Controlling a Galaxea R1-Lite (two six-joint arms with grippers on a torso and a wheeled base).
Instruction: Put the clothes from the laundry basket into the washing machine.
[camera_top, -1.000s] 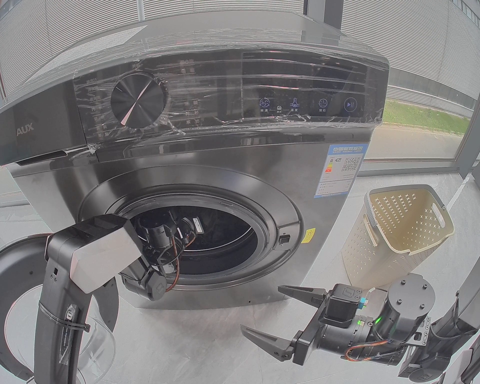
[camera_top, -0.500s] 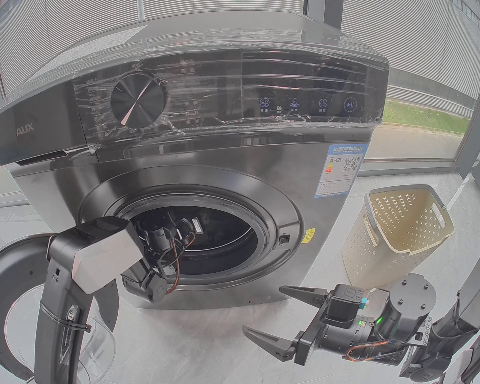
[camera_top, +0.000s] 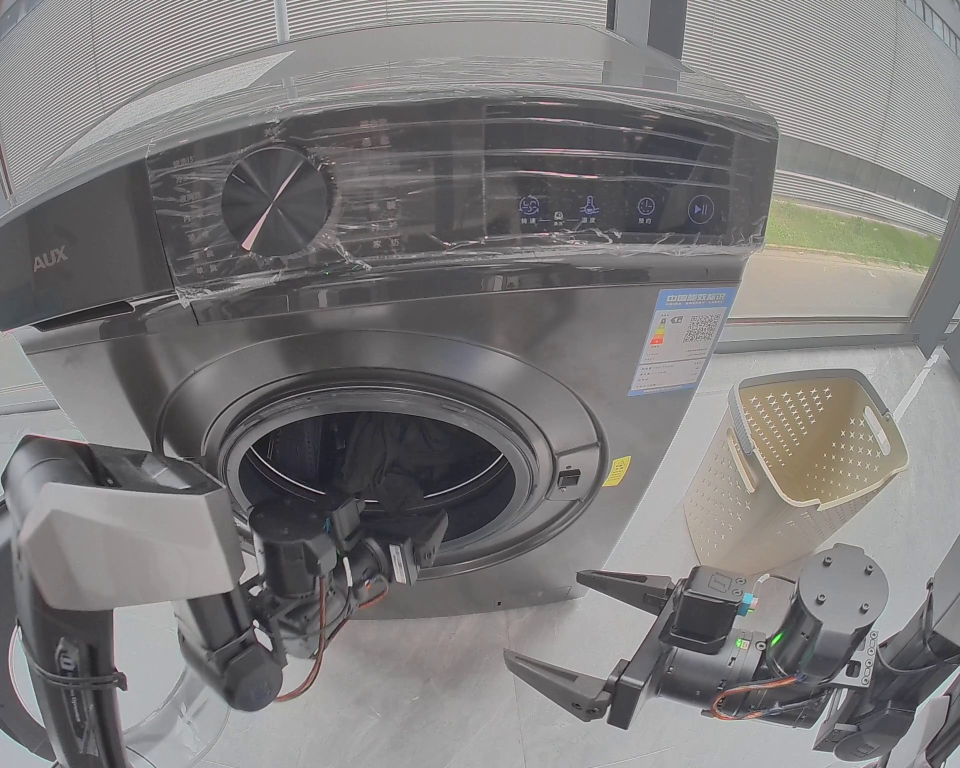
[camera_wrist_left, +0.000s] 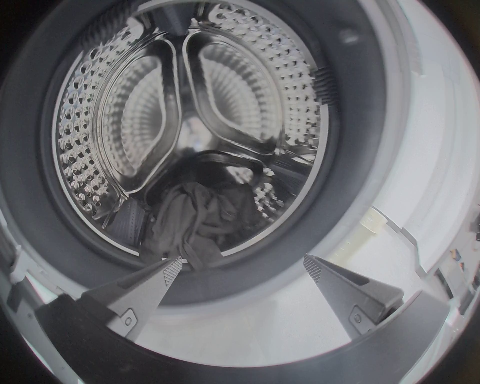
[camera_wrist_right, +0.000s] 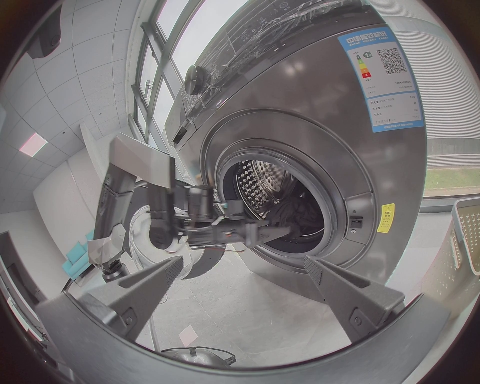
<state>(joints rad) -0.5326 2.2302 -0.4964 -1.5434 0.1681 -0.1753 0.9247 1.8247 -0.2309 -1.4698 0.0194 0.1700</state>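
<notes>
Dark clothes (camera_wrist_left: 200, 220) in washing machine (camera_top: 560, 330); left gripper (camera_wrist_left: 242, 261) released at rim, right gripper (camera_top: 545, 615) released.

In the head view the left arm (camera_top: 120, 540) stands at 8 o'clock, elbow bent, its forearm running toward 3 o'clock to a cable-wrapped wrist (camera_top: 285, 545). The left pincer (camera_wrist_left: 242, 264) points toward 2 o'clock, jaws spread wide and holding nothing. The right arm (camera_top: 900, 660) lies low at 4 o'clock. The right pincer (camera_top: 545, 617) points toward 9 o'clock, its 2 fingers (camera_top: 615, 588) parted wide and empty.
</notes>
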